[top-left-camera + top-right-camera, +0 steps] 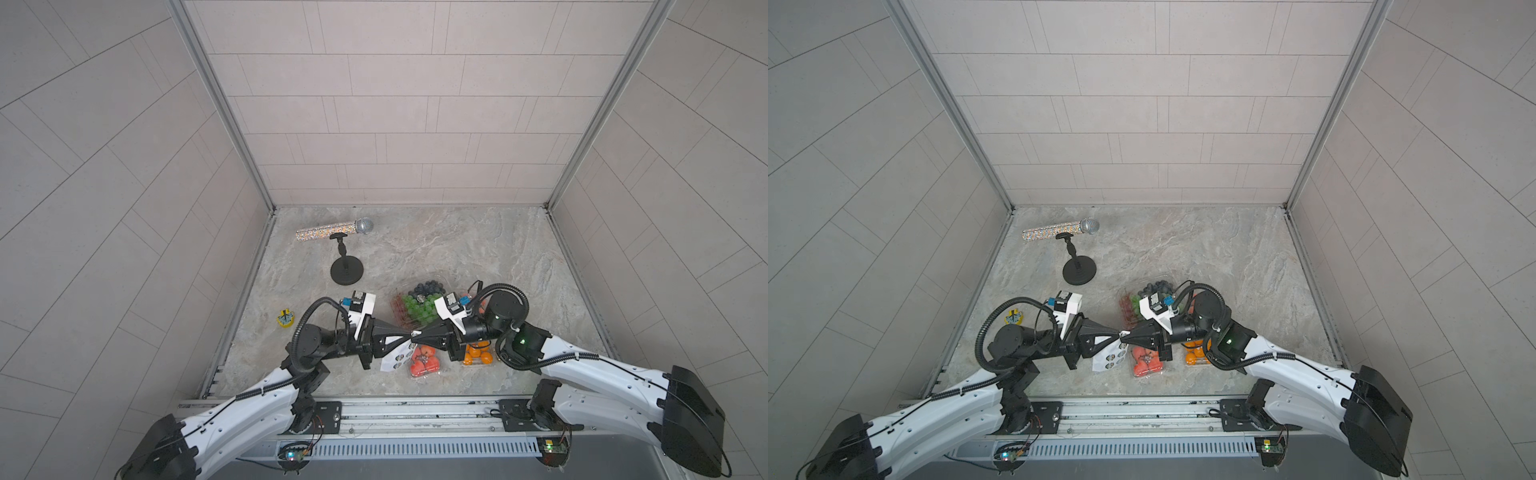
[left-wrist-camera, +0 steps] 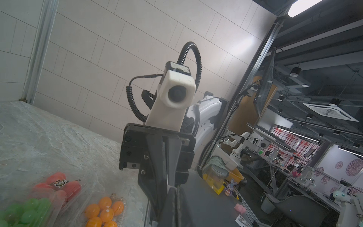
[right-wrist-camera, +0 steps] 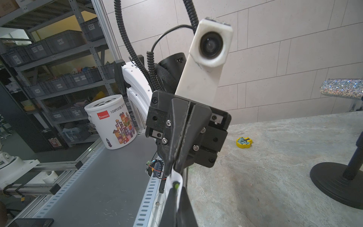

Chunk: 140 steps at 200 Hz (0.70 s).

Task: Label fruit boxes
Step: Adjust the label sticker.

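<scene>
Front of the desk (image 1: pixel 457 249), nearest your arm bases: a small red-fruit box (image 1: pixel 424 362) with the orange box (image 1: pixel 478 356) to its right, both partly under the right arm. Just left of the red-fruit box hangs the sticker sheet (image 1: pixel 395 359), white, tilted, with rows of dark round stickers.

Above these, your two end effectors meet tip to tip.
- Left end effector (image 1: pixel 407 333): jaws together, clamped on the sheet's upper edge.
- Right end effector (image 1: pixel 414 335): jaws together on a white bit of that same edge. The right wrist view shows a small green spot at its tips. You cannot tell whether that bit is a sticker or the sheet itself.

Behind them sits the large box (image 1: pixel 415 305), with green grapes in the middle and blueberries at its far end. The second red-fruit box (image 2: pixel 59 186) lies just beside it, mostly hidden from above by the right arm. The left wrist view shows a round label on its lid.

Well apart to the left is a small yellow toy (image 1: pixel 286 319). Farther back stands a black round-based stand (image 1: pixel 347 270), with a glittery microphone (image 1: pixel 334 230) resting across its top
</scene>
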Available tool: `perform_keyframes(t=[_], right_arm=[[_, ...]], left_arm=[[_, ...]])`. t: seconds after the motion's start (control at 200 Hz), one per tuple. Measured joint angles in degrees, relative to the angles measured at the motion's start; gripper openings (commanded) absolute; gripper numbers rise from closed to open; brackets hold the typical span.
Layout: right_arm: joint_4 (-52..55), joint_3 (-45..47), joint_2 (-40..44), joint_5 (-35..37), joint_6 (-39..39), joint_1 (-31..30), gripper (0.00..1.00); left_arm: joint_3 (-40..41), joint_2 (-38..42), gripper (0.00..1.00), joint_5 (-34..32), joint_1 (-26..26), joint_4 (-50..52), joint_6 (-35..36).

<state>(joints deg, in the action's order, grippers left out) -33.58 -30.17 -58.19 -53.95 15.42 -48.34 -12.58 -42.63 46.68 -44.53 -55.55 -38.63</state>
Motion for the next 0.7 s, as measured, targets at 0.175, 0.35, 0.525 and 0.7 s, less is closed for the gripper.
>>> perform_keyframes(t=[0.175, 0.35, 0.525, 0.7], right_arm=[[-0.98, 0.00, -0.20, -1.01, 0.52, 0.00, 0.00], [-3.04, 0.13, -0.20, -2.58, 1.77, -0.02, 0.00], [-4.28, 0.20, -0.20, -3.41, 2.56, -0.04, 0.00], [-5.11, 0.20, -0.37, -3.74, 2.82, -0.15, 0.00]], left_arm=[[0.09, -0.42, 0.00, 0.02, 0.00, -0.92, 0.00], [0.09, -0.46, 0.00, -0.20, 0.00, -1.88, 0.07], [0.17, -0.52, 0.00, -0.68, 0.00, -1.81, 0.09], [0.20, -0.44, 0.00, -0.87, 0.00, -1.84, 0.09]])
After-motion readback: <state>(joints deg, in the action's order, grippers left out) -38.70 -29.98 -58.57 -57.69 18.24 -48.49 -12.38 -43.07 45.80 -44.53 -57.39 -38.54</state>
